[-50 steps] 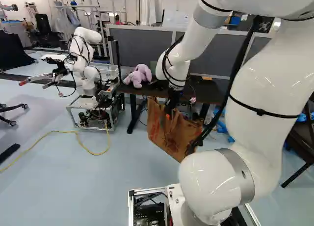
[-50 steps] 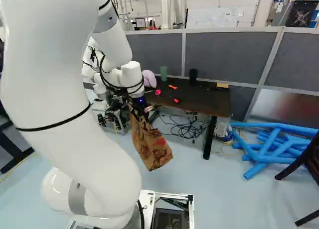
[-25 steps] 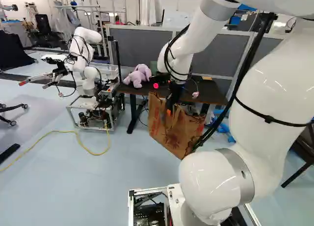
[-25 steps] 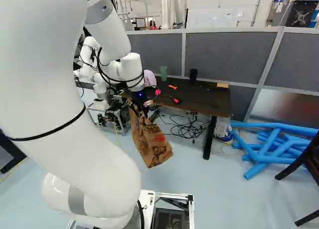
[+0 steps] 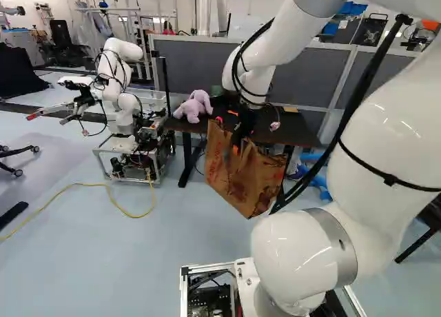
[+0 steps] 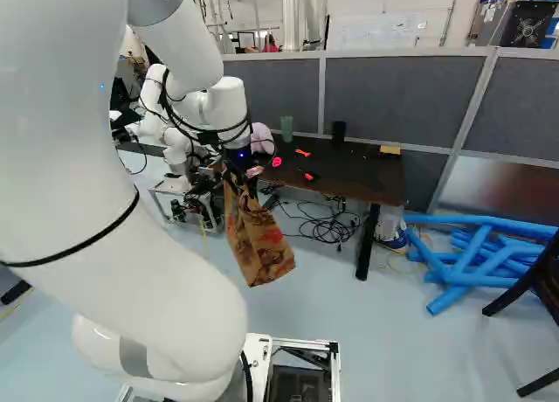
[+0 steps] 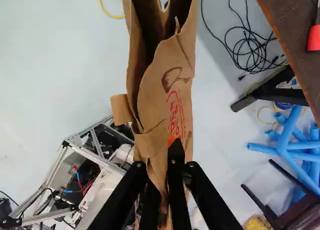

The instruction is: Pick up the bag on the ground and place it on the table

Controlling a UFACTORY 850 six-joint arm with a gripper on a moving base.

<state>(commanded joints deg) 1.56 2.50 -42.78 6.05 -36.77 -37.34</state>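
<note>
Before one dark table [image 6: 362, 176], one brown paper bag [image 5: 241, 186] is hanging tilted, its bottom well below the tabletop. One black gripper [image 5: 238, 146] is pinching its upper part, the two fingers nearly together with paper caught between them. Two cups, a green cup [image 6: 286, 128] and a black cup [image 6: 339, 132], are standing on the table, and one lilac plush toy [image 5: 193, 107] is sitting at its end. Across the pale floor [image 6: 384, 332], black cables [image 6: 327, 229] and blue tubes [image 6: 480, 253] are lying; another robot [image 5: 125, 89] is standing beyond.
</note>
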